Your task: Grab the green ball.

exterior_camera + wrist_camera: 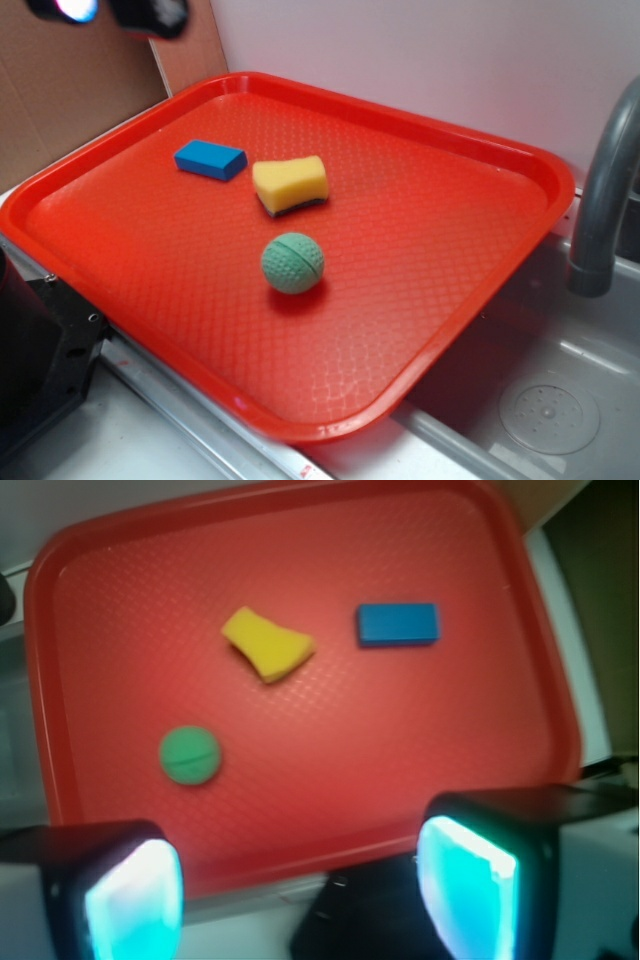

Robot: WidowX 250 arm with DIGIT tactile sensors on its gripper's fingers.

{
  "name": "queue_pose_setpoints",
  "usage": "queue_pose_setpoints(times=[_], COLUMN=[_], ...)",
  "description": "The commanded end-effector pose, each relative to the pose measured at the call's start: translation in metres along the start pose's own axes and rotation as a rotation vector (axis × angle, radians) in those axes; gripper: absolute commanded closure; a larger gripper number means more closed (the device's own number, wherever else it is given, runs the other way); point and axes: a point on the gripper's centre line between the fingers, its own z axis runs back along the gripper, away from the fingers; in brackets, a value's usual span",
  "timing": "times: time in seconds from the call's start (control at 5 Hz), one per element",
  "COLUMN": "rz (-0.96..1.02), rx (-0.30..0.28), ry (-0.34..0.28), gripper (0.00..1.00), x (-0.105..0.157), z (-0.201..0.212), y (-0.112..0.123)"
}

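Note:
The green ball [293, 263], dimpled with a seam groove, rests near the middle of the red tray [455, 300]. In the wrist view the green ball [190, 754] lies at the lower left of the red tray [450, 750]. My gripper [300, 895] is open and empty, its two glowing pads [135, 900] wide apart, high above the tray's near edge. In the exterior view only a dark blurred part of the gripper [110, 12] shows at the top left, far from the ball.
A yellow sponge [290, 184] and a blue rectangular block [210, 159] lie on the tray behind the ball; both show in the wrist view, sponge [266, 645] and block [398, 624]. A grey faucet [605, 190] and sink [540, 400] are at the right. A black base [40, 350] stands at the left.

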Motion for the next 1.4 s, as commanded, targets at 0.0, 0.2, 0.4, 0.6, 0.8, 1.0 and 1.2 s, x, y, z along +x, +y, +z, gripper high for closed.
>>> queue_pose_setpoints(times=[0.0, 0.2, 0.4, 0.6, 0.8, 1.0, 1.2], rz=[0.049, 0.002, 0.029, 0.066, 0.034, 0.032, 0.039], rx=[-0.028, -0.033, -0.004, 0.037, 0.053, 0.102, 0.098], ry=[-0.016, 0.027, 0.057, 0.089, 0.152, 0.146, 0.135], gripper=[0.00, 0.00, 0.00, 0.00, 0.00, 0.00, 1.00], x=[0.008, 0.007, 0.008, 0.006, 0.001, -0.004, 0.002], z=[-0.051, -0.078, -0.101, -0.121, -0.141, -0.154, -0.159], y=[-0.056, -0.072, -0.072, -0.058, -0.055, -0.058, -0.057])
